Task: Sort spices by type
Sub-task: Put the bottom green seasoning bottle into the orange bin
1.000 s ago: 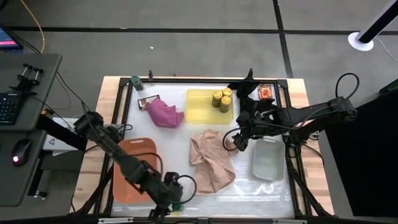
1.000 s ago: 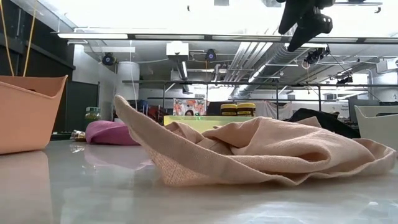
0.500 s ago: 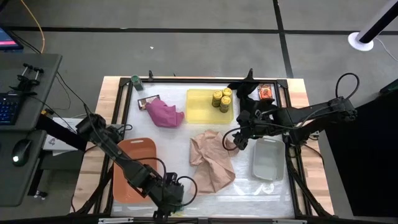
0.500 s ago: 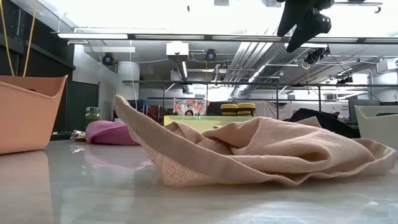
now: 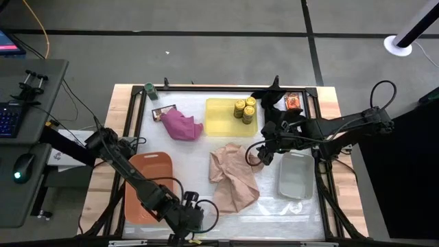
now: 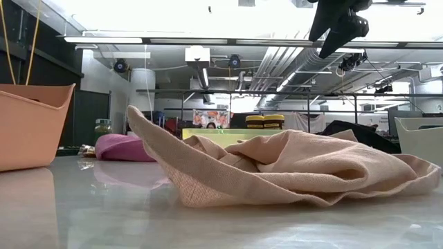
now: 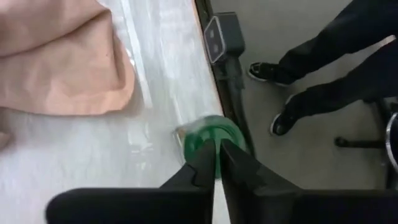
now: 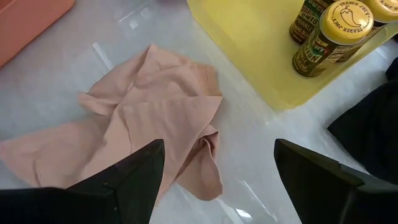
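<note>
Lying rumpled on the white table (image 5: 185, 147): tan cloth (image 5: 233, 177).

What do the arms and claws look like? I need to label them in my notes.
Both are dark, jointed arms with black cables looping alongside. The left claw has two matte black tapered fingers; the right claw has broad black fingers. No markings are visible on either.

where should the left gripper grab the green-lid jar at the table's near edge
Grip the green-lid jar across its round lid rim, coming from above, since the wrist view shows the lid face-on. It sits at the table's edge, so a sideways approach risks pushing it off. The left gripper, fingers nearly together, must open first.
</note>
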You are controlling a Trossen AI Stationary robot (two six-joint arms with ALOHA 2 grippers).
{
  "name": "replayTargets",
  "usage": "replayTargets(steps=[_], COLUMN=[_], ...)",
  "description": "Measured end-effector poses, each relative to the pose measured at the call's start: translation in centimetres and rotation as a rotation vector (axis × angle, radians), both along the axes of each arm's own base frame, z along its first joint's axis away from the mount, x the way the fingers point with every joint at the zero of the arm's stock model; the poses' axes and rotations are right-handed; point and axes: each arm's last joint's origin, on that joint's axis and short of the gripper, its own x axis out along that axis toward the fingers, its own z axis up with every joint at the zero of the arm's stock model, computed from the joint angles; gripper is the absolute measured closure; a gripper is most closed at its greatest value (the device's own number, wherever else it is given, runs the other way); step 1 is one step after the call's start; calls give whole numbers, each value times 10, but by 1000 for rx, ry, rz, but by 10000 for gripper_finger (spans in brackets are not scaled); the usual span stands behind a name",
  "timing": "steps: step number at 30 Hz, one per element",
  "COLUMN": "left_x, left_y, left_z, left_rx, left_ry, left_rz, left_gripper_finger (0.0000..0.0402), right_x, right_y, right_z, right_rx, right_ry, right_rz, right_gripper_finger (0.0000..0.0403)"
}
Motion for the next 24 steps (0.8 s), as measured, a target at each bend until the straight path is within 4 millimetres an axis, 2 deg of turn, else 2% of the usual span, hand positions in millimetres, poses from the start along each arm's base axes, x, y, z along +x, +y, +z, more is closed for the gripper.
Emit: replayTargets(steps=[5, 15, 24], left_x=[3, 7, 13], left_y=[-3, -7, -14], left_z=[-9, -7, -25], left_rx=[28, -21, -34], left_ry=[-4, -38, 14], left_rz=[-40, -60, -81], left_gripper_finger=[401, 401, 401], right_x=[0, 0, 0], right_y=[0, 0, -1], right_z=[0, 0, 0], right_rx=[0, -1, -15], right_ry=[0, 0, 0], right_rz=[-1, -1, -8], right_gripper_finger=[105, 105, 105])
